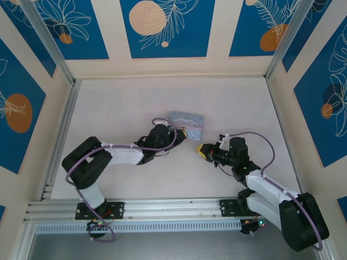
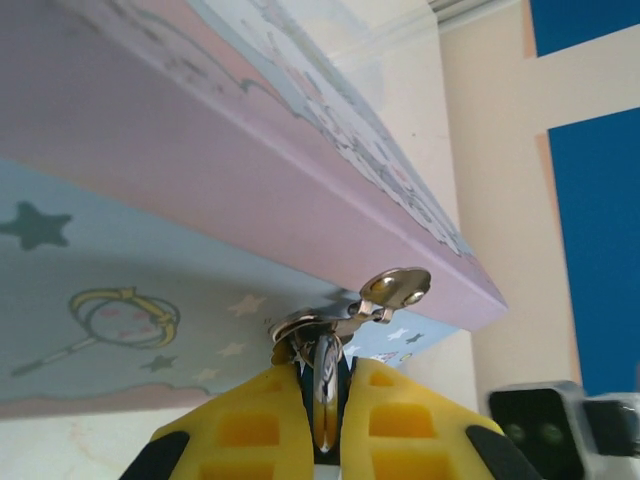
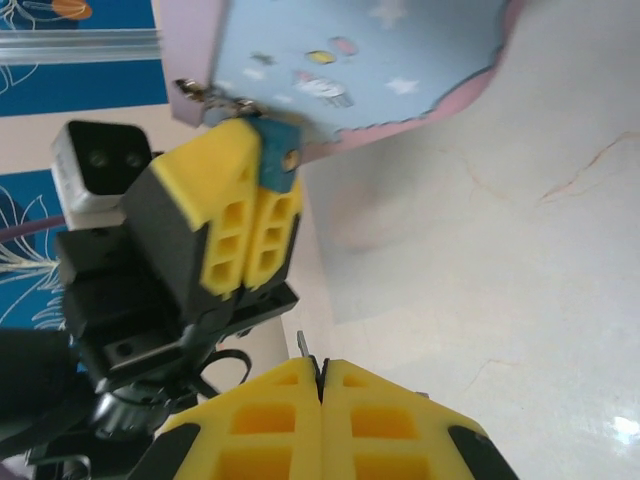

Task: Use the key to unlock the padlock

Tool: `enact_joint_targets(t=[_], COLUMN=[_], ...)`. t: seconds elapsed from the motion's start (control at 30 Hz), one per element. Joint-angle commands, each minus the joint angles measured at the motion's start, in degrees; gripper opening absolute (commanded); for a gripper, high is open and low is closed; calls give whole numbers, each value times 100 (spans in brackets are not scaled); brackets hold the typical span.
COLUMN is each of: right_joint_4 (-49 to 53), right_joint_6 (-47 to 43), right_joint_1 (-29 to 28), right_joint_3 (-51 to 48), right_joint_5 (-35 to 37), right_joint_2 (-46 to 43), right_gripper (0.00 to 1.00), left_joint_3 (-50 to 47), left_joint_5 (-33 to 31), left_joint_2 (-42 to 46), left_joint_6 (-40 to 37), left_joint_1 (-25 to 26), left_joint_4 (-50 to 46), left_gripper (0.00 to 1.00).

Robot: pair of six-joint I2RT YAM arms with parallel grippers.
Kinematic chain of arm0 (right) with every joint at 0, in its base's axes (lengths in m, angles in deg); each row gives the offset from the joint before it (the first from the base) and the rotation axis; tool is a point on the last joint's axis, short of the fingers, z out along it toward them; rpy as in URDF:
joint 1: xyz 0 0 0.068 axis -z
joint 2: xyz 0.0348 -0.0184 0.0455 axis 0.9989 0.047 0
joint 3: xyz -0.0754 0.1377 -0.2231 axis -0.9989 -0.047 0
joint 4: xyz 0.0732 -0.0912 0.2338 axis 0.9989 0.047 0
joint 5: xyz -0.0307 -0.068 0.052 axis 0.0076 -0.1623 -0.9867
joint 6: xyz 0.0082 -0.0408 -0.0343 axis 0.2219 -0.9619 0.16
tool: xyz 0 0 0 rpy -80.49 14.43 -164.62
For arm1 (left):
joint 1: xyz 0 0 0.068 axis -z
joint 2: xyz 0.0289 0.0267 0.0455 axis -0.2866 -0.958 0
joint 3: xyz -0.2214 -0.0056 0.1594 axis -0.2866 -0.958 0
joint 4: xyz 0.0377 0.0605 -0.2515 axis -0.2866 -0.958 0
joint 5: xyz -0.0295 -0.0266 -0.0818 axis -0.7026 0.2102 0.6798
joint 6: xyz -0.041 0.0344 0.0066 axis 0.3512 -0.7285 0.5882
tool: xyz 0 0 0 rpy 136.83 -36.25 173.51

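Observation:
The small blue-teal padlock [image 3: 279, 158] hangs at the metal hasp [image 2: 395, 288] of the pale blue tin box [image 1: 186, 121]. My left gripper [image 1: 181, 134] is shut on it, and its shiny edge [image 2: 328, 392] shows between the yellow fingers [image 2: 250, 420]. My right gripper [image 1: 201, 150] sits a short way to the right of the box and apart from it. Its jaws are shut on the key [image 3: 304, 347], a thin dark sliver sticking out at the fingertips. The key tip points toward the left gripper [image 3: 262, 150] and stays clear of the lock.
The tin [image 3: 380, 60] has a pink lid [image 2: 200, 170] and lies in the middle of the white table [image 1: 119, 108]. Aluminium rails [image 1: 59, 135] and patterned walls close the table in on the left, back and right. Bare table lies right of the right gripper [image 3: 500, 250].

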Motion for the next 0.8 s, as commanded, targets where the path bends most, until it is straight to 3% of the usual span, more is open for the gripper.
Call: enact_joint_targets(t=[0.0,0.37,0.77], right_joint_4=[-447,-698,-1014], right_joint_6=[210,519,729], right_joint_1=[-66,-324,-412], right_joint_3=[199,339,479], right_joint_5=[121,588,906], right_joint_2=[151,208,574], right_gripper=[0,0,0], left_joint_3=[-7,-181,-261], left_joint_5=[233,469,420], left_joint_2=[354,408,369], left_joint_6=[396,1463,2079], left_joint_1=[-99,-212,-217], left_joint_4=[226,486,843], left_gripper=[0,0,0])
